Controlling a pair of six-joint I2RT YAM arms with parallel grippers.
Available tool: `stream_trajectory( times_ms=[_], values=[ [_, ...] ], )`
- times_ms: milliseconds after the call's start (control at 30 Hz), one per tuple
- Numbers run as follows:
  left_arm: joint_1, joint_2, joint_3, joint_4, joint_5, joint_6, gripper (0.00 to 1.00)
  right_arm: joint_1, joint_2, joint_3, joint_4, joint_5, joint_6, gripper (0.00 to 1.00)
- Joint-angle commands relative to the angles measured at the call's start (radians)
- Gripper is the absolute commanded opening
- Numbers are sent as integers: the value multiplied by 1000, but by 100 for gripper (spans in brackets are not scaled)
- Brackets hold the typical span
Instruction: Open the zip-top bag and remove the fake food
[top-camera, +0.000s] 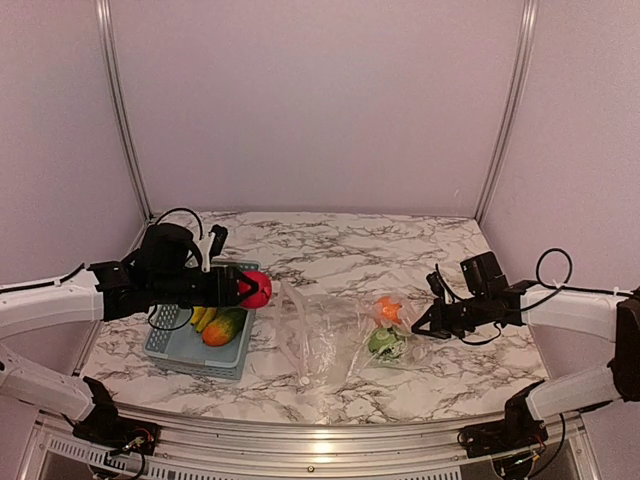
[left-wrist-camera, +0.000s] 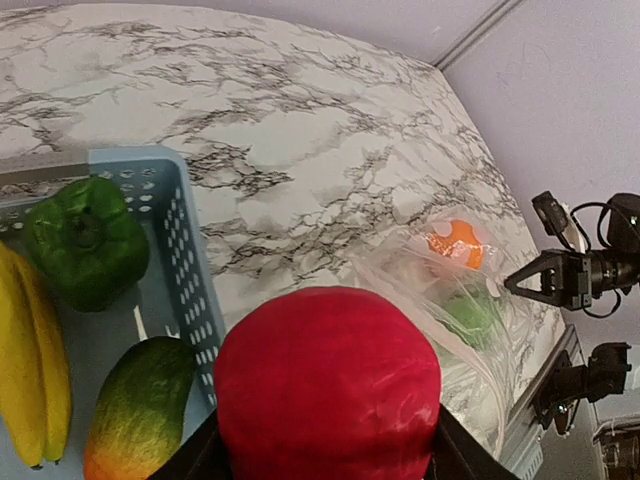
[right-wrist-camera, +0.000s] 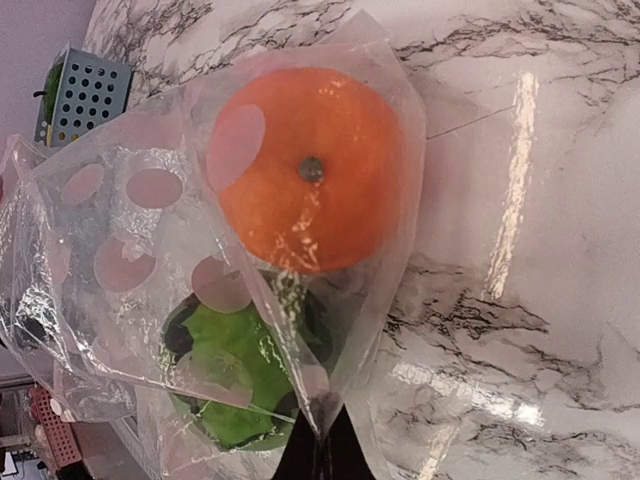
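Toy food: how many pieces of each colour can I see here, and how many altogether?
Red: 1, red fruit
Yellow: 1, banana bunch
Green: 2, green pepper, green ball
Orange: 1, orange
Green-orange: 1, mango
Total: 6

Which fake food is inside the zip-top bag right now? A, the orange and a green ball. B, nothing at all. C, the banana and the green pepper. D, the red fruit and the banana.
A: the orange and a green ball show through the clear zip-top bag, while the banana and green pepper lie in the blue basket and the left gripper holds the red fruit.
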Motion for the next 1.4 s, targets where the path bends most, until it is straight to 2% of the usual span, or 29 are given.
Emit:
stream_trajectory(
  times_ms=[0, 200, 400, 533, 667, 767, 967, 1067, 1233, 1367],
  values=[
    [86, -150, -7, -335, -192, -69, 51, -14, 1, 44, 23, 31, 10, 0],
    [148, -243, 3, -668, -317, -190, 50, -70, 12, 35, 53, -14, 20, 0],
    [153, -218, -34, -727, -308, -274, 55, -88, 52, 55, 65, -62, 8, 1],
    [153, -163, -24, -725, -290, -276, 68, -88, 64, 71, 46, -85, -21, 16],
    [153, -144, 7, -728, -282, -255, 84, -90, 34, 79, 10, -83, -37, 36],
    [153, -132, 44, -721, -265, -229, 98, -92, 0, 77, -24, -83, -47, 46],
    [141, -107, 123, -571, -150, -121, 99, -93, -79, 34, -81, -87, -59, 51],
    [128, -80, 119, -447, -19, -97, 96, -94, -112, 4, -98, -99, -55, 51],
    [26, 27, 106, -252, 102, -107, 84, -93, -143, -45, -101, -114, -44, 50],
    [-51, 150, 114, -128, 156, -137, 69, -93, -118, -63, -63, -116, -30, 46]
  ],
)
